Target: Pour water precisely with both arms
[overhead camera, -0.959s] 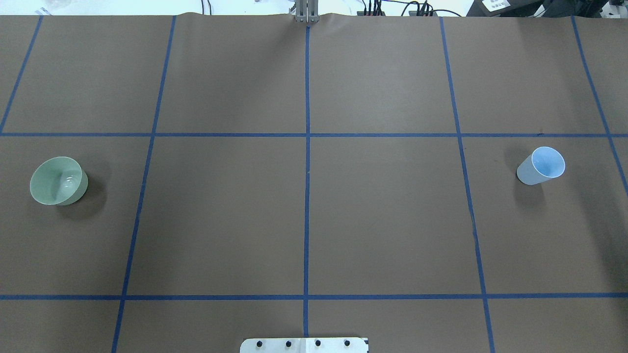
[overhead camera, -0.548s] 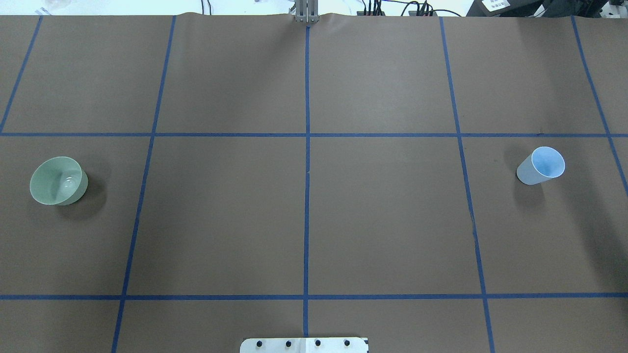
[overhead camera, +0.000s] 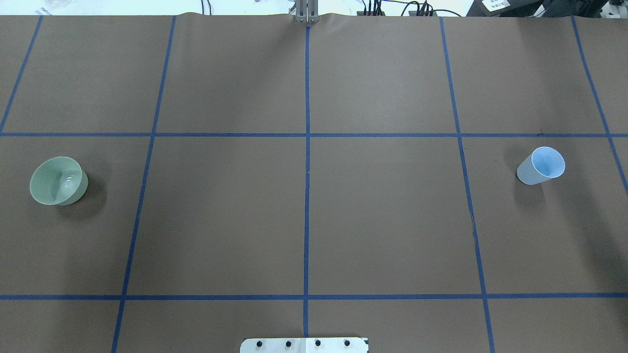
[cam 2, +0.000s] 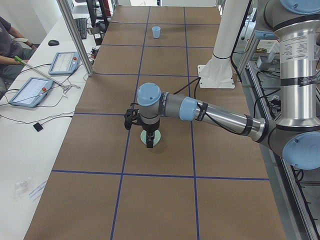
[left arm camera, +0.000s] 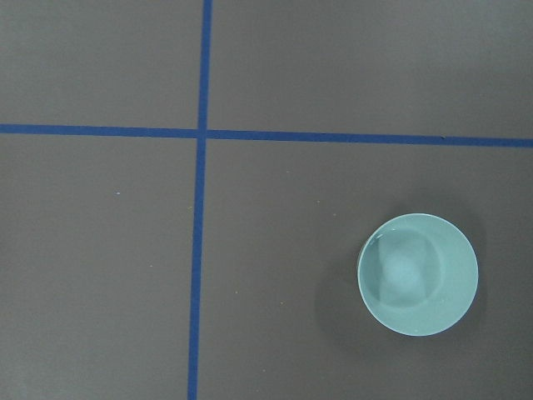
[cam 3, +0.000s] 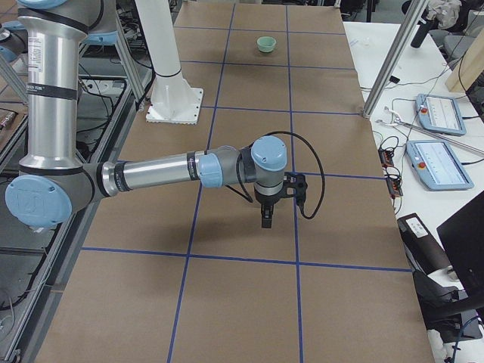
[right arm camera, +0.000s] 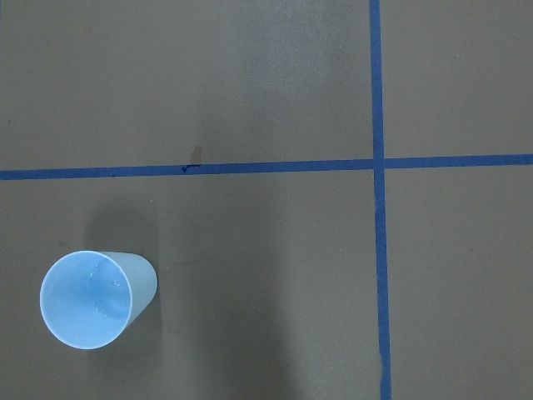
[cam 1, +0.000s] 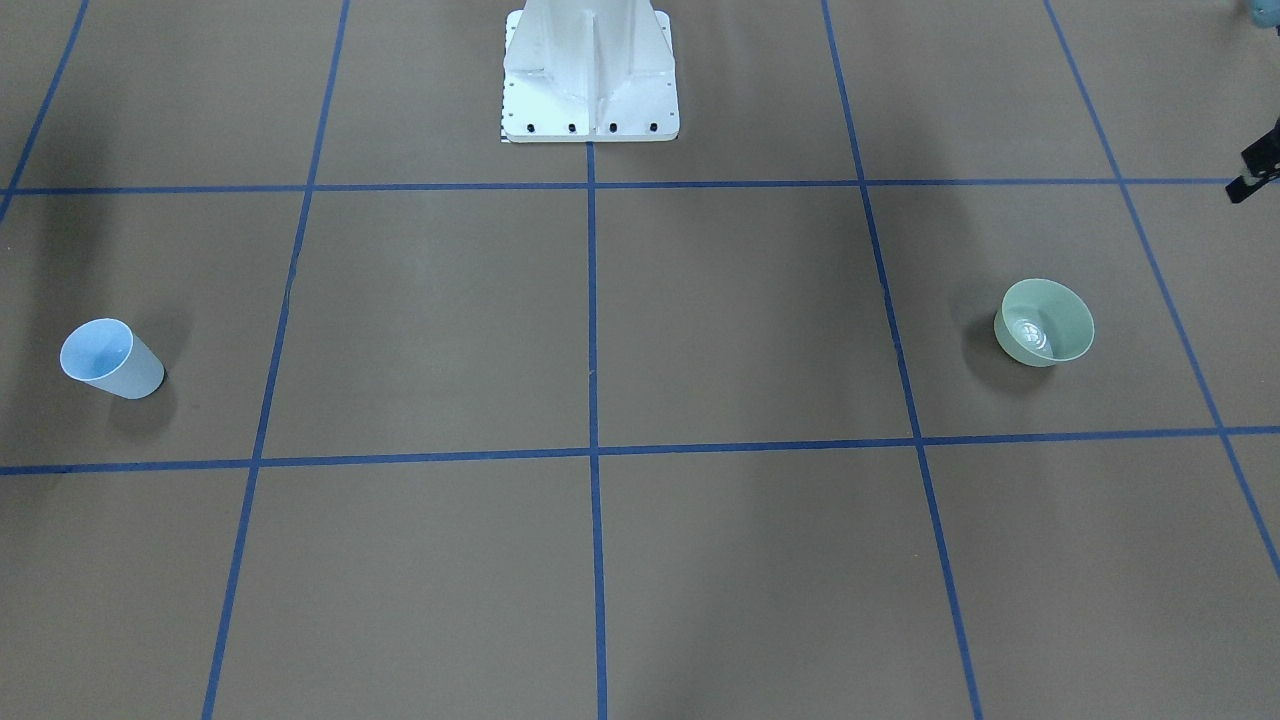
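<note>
At 9 o'clock from the table centre in the overhead view, the green bowl (overhead camera: pixel 39 187) stands upright on the brown table cover (overhead camera: pixel 382 211). The blue cup (overhead camera: pixel 542 165) stands upright at 3 o'clock, well apart from it. The water (cam 1: pixel 1030 333) shows as whitish ripples in the bowl's bottom. Faint glints also appear inside the cup in the right wrist view; whether these are liquid cannot be determined.

The left arm (cam 2: pixel 210 111) reaches out above the bowl's grid square, with the left gripper (cam 2: pixel 148 142) pointing down; its wrist view places the bowl at 4 o'clock of frame centre. The right arm (cam 3: pixel 159 174) reaches out likewise, with the right gripper (cam 3: pixel 265 219) pointing down; its wrist view places the cup at 8 o'clock. Jaw state cannot be determined for either gripper, since only the side views show them.

Task status, as judged: neither vessel is grasped or lifted, and no transfer is under way. Remaining steps: grasp both vessels, bring them together, tilt one over the other, and meter the flow.
</note>
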